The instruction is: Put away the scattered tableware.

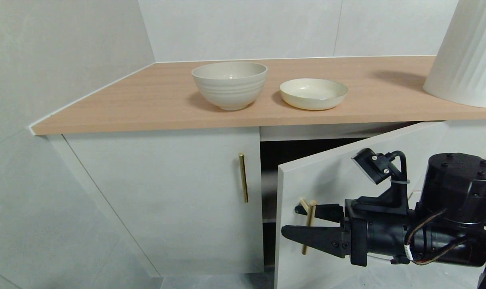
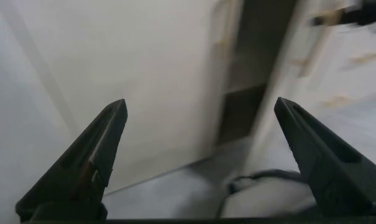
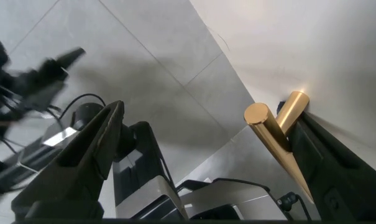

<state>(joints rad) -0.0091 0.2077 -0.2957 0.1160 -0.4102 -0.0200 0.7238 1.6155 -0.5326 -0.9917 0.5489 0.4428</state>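
A deep ribbed cream bowl [image 1: 229, 84] and a shallow cream dish [image 1: 313, 93] stand side by side on the wooden countertop [image 1: 146, 100]. Below them, the right cabinet door [image 1: 339, 172] is swung partly open, showing a dark interior. My right gripper [image 1: 291, 220] is open, its two fingers straddling that door's brass handle [image 1: 308, 224]. In the right wrist view the handle [image 3: 278, 134] lies against one finger [image 3: 337, 168], with a wide gap to the other. My left gripper [image 2: 200, 162] is open with nothing in it, low in front of the cabinet.
A tall white ribbed object [image 1: 468, 52] stands at the counter's right end. The left cabinet door [image 1: 166, 192] is closed, with its own brass handle [image 1: 243, 182]. Tiled walls close the left side and the back. A shelf edge [image 1: 269, 220] shows inside the open gap.
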